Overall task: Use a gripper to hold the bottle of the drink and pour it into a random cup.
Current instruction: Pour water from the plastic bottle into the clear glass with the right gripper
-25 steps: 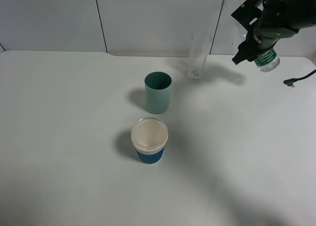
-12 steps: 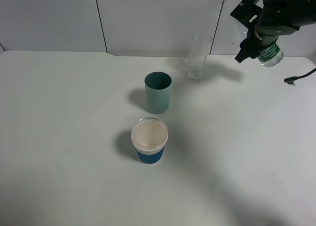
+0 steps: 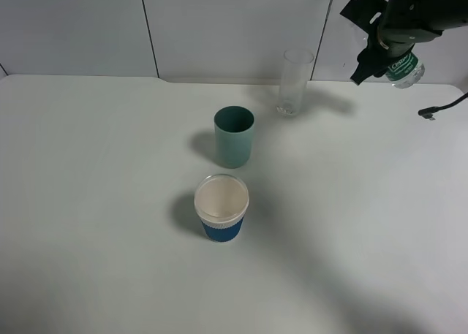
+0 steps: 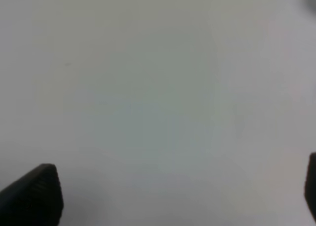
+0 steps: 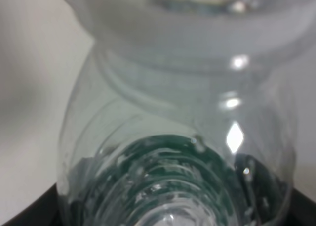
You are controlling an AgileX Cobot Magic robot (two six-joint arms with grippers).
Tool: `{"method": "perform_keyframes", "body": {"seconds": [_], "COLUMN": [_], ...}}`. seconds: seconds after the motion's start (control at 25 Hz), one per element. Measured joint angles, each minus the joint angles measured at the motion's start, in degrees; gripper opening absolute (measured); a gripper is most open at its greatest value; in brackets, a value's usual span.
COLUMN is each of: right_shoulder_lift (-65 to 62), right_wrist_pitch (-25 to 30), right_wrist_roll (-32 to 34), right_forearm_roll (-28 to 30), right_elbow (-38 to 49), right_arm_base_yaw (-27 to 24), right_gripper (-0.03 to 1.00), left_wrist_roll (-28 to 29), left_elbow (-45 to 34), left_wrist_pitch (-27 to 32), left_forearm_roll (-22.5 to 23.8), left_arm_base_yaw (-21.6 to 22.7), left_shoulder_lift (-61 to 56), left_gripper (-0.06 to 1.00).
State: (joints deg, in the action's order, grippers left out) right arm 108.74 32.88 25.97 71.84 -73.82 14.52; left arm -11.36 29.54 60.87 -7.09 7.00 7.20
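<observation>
The bottle of the drink (image 3: 404,66), small and clear with a dark green label, hangs in the air at the far right, above the table's back edge. My right gripper (image 3: 386,50) is shut on it. The bottle (image 5: 177,137) fills the right wrist view at close range, its clear ribbed body and green label showing. The cup (image 3: 294,82), a tall narrow clear glass, stands upright on the table to the left of the bottle and apart from it. In the left wrist view, my left gripper (image 4: 173,196) is open over bare white table, with one black fingertip (image 4: 34,194) at each lower corner.
A teal-green cup (image 3: 234,135) stands mid-table, with a blue paper cup (image 3: 221,207) with a white rim in front of it. A black cable end (image 3: 437,109) lies at the far right. The white table (image 3: 102,202) ends at a white panelled wall.
My right gripper has lifted the bottle higher and slightly to the right, away from the table surface. The cups have not moved.
</observation>
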Motion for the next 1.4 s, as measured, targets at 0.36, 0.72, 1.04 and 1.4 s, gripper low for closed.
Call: {"method": "perform_keyframes", "body": {"seconds": [0.36,0.72,1.04,1.4], "right_shoulder_lift": [1.2,1.8,1.8,5.0], "right_wrist_pitch": [0.0,1.1,1.3,6.5], "right_wrist_roll": [-3.5,-6.4,-9.1,-12.0], "right_forearm_roll": [0.2,1.2,1.0,0.2], "right_elbow": [-0.5,-0.6,-0.9,-5.8], "right_arm_base_yaw": [1.6,2.6,2.7,4.9], "right_gripper": [0.56,0.56,0.56,0.56], "left_wrist_roll": [0.0,0.0,0.0,0.0], "left_elbow": [0.0,0.0,0.0,0.0], "left_wrist_pitch": [0.0,0.0,0.0,0.0], "left_forearm_roll": [0.0,0.0,0.0,0.0], "left_arm_base_yaw": [0.0,0.0,0.0,0.0], "left_shoulder_lift": [0.0,0.0,0.0,0.0], "left_gripper": [0.99,0.99,0.99,0.99]}}
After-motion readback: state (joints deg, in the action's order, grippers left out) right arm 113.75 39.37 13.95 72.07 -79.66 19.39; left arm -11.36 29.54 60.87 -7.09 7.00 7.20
